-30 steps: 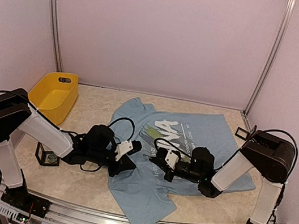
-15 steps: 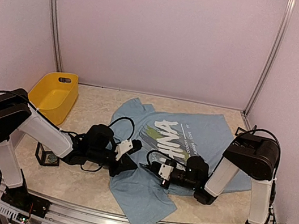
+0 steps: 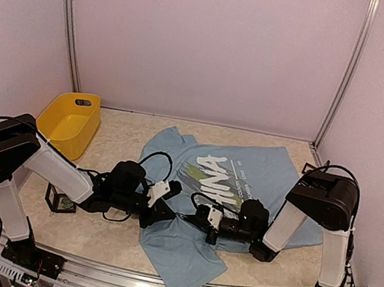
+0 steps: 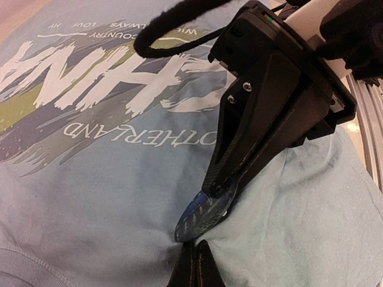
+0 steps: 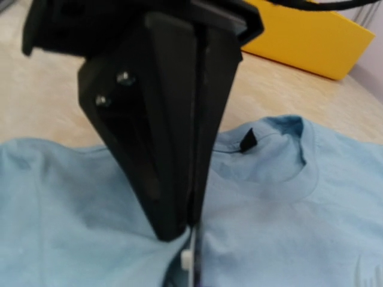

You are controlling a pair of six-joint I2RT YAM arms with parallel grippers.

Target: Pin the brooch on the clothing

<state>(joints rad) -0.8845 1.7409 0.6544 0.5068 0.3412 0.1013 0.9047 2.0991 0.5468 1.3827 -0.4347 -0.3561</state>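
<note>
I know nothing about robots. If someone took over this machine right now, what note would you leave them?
Left pincer: shut, pinching a fold of the T-shirt.
Right pincer: shut on the blue brooch, held against that fold, near the lettering.
Done: shirt laid out, fold gathered, brooch brought to it.
Left: cannot tell whether the pin is through the cloth; check, fasten it, then release both.

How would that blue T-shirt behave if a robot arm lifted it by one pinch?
Probably floppy: the T-shirt tents into creases where the left gripper pinches it. Likely light, as the cloth looks thin. Pushed, it would probably bunch, as at its rumpled lower hem.
</note>
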